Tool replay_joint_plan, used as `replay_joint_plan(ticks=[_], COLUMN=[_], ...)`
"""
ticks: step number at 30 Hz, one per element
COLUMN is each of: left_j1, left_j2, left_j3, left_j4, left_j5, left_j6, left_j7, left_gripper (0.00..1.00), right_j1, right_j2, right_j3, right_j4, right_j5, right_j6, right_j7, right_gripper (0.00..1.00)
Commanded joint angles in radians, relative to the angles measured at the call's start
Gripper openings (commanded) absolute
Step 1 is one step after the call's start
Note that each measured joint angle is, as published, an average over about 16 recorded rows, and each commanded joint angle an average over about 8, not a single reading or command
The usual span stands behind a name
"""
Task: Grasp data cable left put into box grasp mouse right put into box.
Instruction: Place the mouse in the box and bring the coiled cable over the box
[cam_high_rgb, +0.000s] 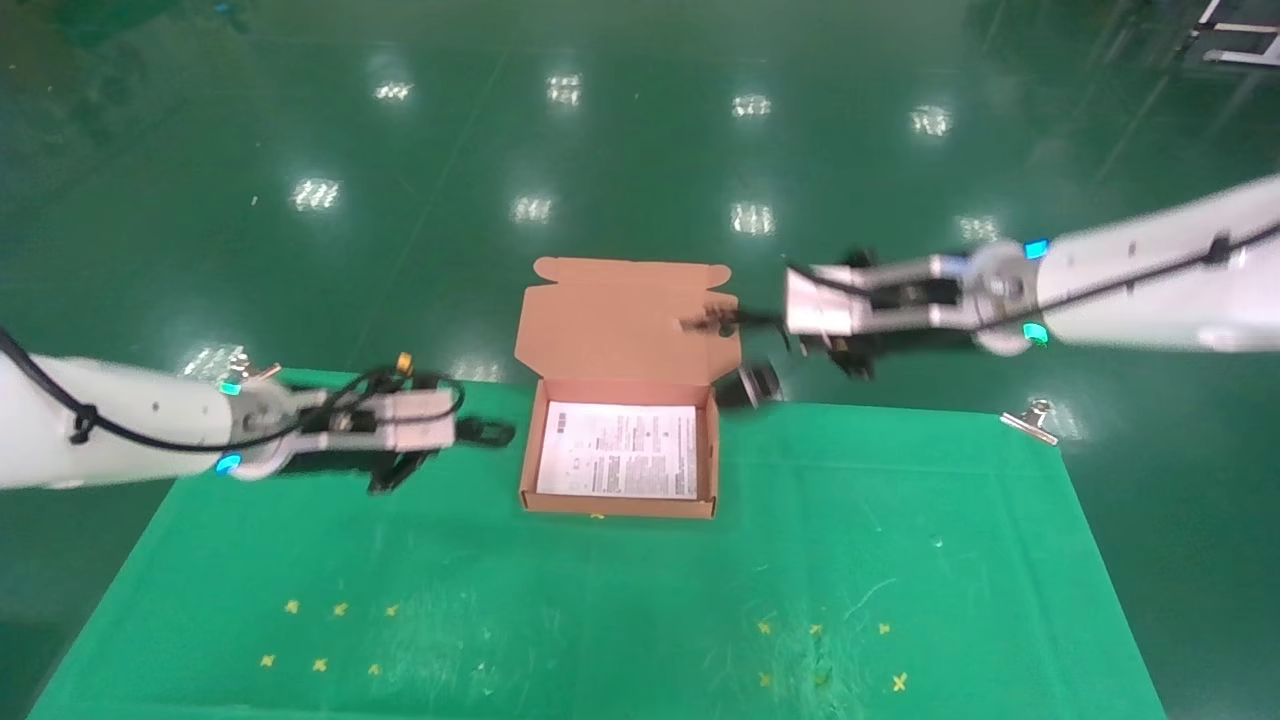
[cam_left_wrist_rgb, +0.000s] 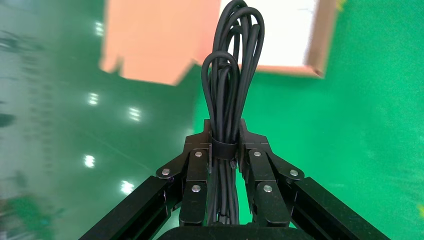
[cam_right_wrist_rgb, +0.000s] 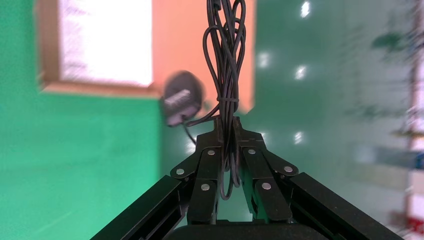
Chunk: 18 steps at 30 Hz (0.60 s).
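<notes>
Fingers of the left gripper (cam_left_wrist_rgb: 225, 150) clench the data cable (cam_left_wrist_rgb: 231, 75), left of the box (cam_high_rgb: 620, 500). The right gripper (cam_right_wrist_rgb: 227, 135) grips the cord of the mouse (cam_right_wrist_rgb: 181, 104), which dangles right of the box's lid. Each should center over the box before releasing.

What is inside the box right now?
Only the white printed sheet shows inside the box, and it hides the floor beneath. The left claw holds the data cable outside it; the right claw holds the mouse by its cord.
</notes>
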Motion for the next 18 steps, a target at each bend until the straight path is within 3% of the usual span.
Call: replay_joint_plan(ticks=[1, 18], left_j1=[-0.001, -0.059], left_j2=[-0.011, 0.025], left_j3=[-0.004, -0.028], left_j4=[-0.052, -0.164], left_j5=[0.01, 0.179], left_j6=[-0.012, -0.114], left_j7=[-0.011, -0.142], left_gripper=[0.0, 0.0], right_j1=[0.021, 0.161], right_j2=[-0.02, -0.215], right_j3=[0.01, 0.121], right_j4=[-0.008, -0.308], right_j5=[0.012, 0.194], right_j6=[0.015, 0.111], right_j7=[-0.026, -0.376], right_gripper=[0.0, 0.0])
